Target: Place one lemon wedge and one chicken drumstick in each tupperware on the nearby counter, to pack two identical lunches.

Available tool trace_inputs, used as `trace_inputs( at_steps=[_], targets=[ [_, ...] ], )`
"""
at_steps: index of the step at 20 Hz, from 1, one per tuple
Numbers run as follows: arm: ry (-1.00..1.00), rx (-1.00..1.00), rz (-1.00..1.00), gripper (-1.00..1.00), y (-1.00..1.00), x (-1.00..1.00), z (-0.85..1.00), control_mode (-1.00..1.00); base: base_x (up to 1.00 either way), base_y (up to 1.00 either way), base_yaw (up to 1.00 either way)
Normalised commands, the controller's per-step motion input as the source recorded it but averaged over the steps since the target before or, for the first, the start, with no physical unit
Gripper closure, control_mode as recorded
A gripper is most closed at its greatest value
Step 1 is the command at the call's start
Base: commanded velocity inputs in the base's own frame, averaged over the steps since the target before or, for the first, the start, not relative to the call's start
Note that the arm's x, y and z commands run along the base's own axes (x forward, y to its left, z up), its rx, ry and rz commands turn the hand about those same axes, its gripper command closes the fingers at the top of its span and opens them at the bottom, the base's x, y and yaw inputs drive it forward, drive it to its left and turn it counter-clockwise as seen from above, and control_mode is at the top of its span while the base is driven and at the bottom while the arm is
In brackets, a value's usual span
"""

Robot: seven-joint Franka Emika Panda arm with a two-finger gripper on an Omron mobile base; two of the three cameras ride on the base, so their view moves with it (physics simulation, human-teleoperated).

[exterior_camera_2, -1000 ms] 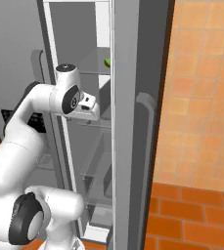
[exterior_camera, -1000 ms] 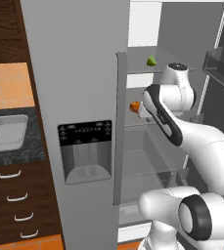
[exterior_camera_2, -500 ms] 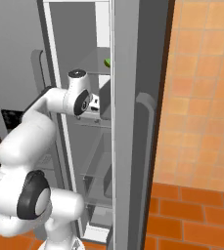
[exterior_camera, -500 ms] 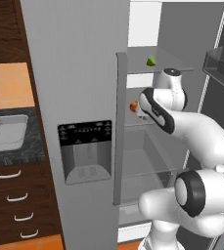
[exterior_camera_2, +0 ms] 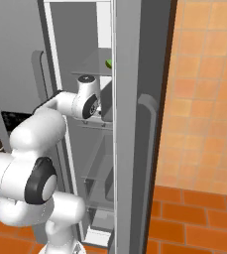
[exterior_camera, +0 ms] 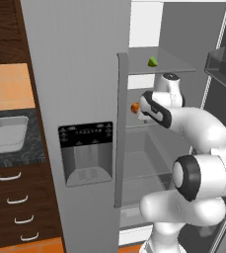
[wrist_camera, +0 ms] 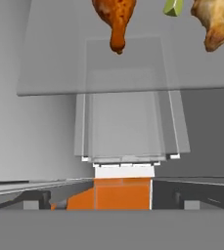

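Fingers: spread wide and empty, inside the open fridge [exterior_camera: 149,29], aimed along a glass shelf [wrist_camera: 59,83].
Nearest drumstick: chicken drumstick [wrist_camera: 115,19] on that shelf, ahead of the fingers, bone end toward the camera.
Beside it: lemon wedge [wrist_camera: 173,7], then a second drumstick [wrist_camera: 213,24].
Upper shelf: another lemon wedge [exterior_camera: 153,62].
Handling: probably light, rigid, rounded; best gripped across the meaty end.
Far left: tupperware [exterior_camera: 7,134] on the counter [exterior_camera: 16,158], empty.

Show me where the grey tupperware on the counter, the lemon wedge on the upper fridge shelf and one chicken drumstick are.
Shallow light-grey tupperware [exterior_camera: 6,134], left base view, inner floor.
Small yellow-green lemon wedge [exterior_camera: 153,62], left base view, its middle.
Orange-brown chicken drumstick [wrist_camera: 116,17], hand view, meaty part.
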Motion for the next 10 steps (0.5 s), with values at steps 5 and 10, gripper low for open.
trace_inputs(
  at_steps=[5, 10],
  targets=[
    [0.0, 0.0, 0.0, -1.0, -0.05, 0.37, -0.07, -1.0, 0.0, 0.0, 0.0],
    [0.0, 0.0, 0.0, -1.0, 0.0, 0.41, -0.06, -1.0, 0.0, 0.0, 0.0]
  ],
)
